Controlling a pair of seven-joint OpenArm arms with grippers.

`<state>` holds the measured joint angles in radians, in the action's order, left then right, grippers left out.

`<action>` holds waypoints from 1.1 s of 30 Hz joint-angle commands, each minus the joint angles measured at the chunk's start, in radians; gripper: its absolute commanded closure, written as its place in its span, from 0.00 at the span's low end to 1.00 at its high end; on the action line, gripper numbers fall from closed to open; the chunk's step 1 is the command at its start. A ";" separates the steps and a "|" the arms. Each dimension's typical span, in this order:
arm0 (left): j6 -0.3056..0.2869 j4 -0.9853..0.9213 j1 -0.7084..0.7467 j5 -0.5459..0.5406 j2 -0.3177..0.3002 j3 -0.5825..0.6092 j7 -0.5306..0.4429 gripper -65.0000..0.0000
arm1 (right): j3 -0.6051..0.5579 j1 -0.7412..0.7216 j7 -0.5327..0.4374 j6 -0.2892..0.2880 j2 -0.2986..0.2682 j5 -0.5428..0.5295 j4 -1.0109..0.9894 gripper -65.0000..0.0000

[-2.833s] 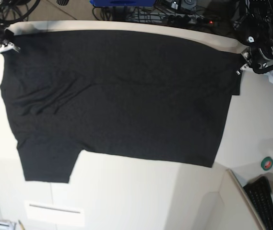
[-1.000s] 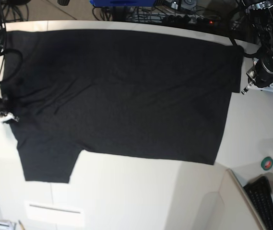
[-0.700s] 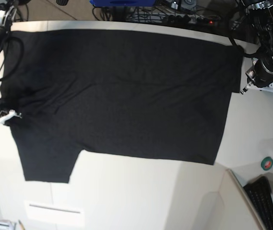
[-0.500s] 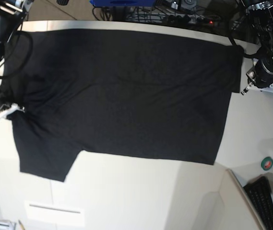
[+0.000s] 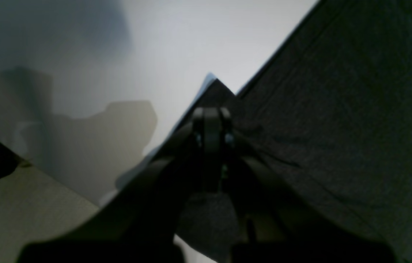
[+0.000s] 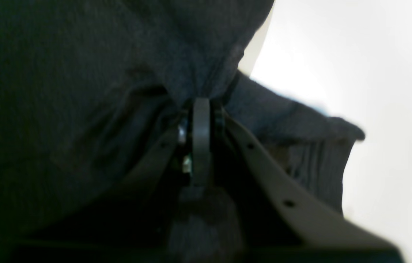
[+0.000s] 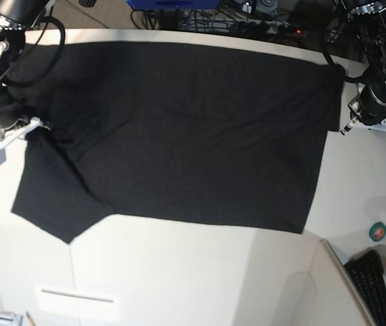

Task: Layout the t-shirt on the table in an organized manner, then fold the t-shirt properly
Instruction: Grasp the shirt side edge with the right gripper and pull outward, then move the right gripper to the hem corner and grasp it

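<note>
Left gripper (image 5: 211, 113) clenched empty above the t-shirt (image 7: 179, 129) edge. Right gripper (image 6: 200, 106) pinches bunched cloth, table (image 7: 179, 272) beside it.

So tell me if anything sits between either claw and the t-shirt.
Nothing visible does. The right claw is bunched into the t-shirt at its sleeve end; the left claw hovers empty above the opposite corner.

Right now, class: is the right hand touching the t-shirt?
Touching. The right wrist view shows the t-shirt bunched and gathered into the right hand.
</note>
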<state>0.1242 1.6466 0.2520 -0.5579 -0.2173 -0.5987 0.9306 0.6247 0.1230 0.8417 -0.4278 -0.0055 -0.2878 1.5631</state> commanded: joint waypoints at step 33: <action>-0.004 -0.029 0.000 -0.003 -0.050 -0.005 -0.015 0.61 | -0.273 -0.662 -0.651 0.165 -0.311 -0.011 -1.254 0.48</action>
<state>0.1272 1.5997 0.2554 -0.5552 -0.2523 -0.5987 0.9302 0.3534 -0.5179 0.1860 -0.2604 -0.3084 -0.2928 0.3031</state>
